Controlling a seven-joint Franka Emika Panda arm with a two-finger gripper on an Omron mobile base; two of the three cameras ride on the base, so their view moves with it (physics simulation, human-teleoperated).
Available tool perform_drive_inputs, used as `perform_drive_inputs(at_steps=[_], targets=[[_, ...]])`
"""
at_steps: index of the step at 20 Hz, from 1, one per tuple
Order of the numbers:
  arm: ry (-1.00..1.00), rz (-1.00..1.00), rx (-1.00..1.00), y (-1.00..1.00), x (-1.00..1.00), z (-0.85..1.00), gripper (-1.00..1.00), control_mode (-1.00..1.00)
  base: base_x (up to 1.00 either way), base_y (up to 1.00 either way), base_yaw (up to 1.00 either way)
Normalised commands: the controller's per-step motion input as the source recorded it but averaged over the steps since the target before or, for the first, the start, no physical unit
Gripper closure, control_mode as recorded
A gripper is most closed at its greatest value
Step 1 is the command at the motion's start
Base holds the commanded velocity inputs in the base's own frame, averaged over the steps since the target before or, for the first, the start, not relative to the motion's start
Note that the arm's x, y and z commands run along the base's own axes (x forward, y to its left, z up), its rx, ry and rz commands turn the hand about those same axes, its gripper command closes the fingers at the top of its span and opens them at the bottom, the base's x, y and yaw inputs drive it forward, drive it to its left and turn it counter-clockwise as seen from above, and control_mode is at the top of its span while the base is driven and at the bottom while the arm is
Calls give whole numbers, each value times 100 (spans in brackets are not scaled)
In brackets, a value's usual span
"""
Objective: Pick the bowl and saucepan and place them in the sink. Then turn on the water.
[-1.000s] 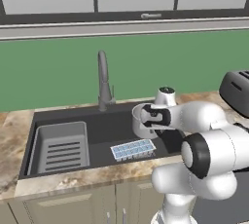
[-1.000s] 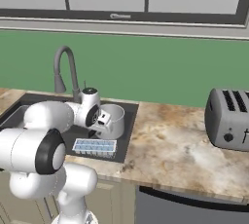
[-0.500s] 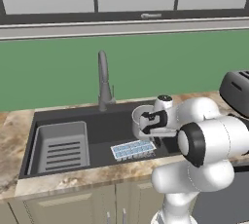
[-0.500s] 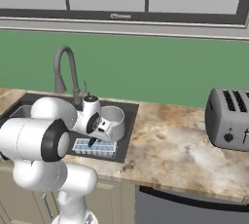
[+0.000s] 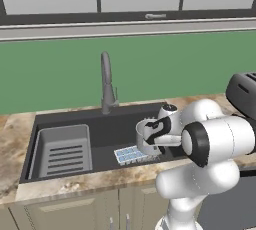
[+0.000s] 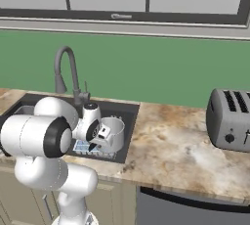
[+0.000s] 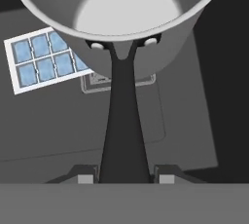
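The saucepan [image 5: 146, 135] is a silver-grey metal pot with a dark handle [image 7: 124, 121]. It hangs over the right part of the dark grey sink [image 5: 65, 117]. My gripper [image 5: 159, 136] is shut on the handle, with a finger on each side. In the hand view the saucepan [image 7: 131, 9] has its open mouth towards the camera, and the gripper [image 7: 125, 177] grips the handle's near end. In the right base view the saucepan [image 6: 113, 132] sits low at the sink's right edge, beside the gripper [image 6: 100, 136]. The bowl and the water are out of view.
A blue-and-white gridded tray [image 5: 129, 154] lies on the sink floor just under the pan. A ribbed grey insert [image 5: 62, 149] fills the sink's left side. The tall faucet [image 5: 106, 81] stands behind the basin. A toaster [image 6: 229, 119] stands on the right counter.
The arm has lowered the saucepan deeper into the sink, towards its front right. The grip on the handle is the same.
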Motion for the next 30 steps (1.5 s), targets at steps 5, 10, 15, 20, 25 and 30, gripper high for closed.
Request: perform_drive_inputs(at_steps=[5, 10, 15, 20, 25, 30], targets=[[0, 0, 0, 0, 0, -1, 100, -100, 0, 0, 0], [0, 0, 0, 0, 0, -13, 100, -100, 0, 0, 0], [0, 0, 0, 0, 0, -20, 100, -100, 0, 0, 0], [0, 0, 0, 0, 0, -17, 100, -100, 0, 0, 0], [0, 0, 0, 0, 0, -5, 100, -100, 0, 0, 0], [0, 0, 0, 0, 0, 0, 100, -100, 0, 0, 0]])
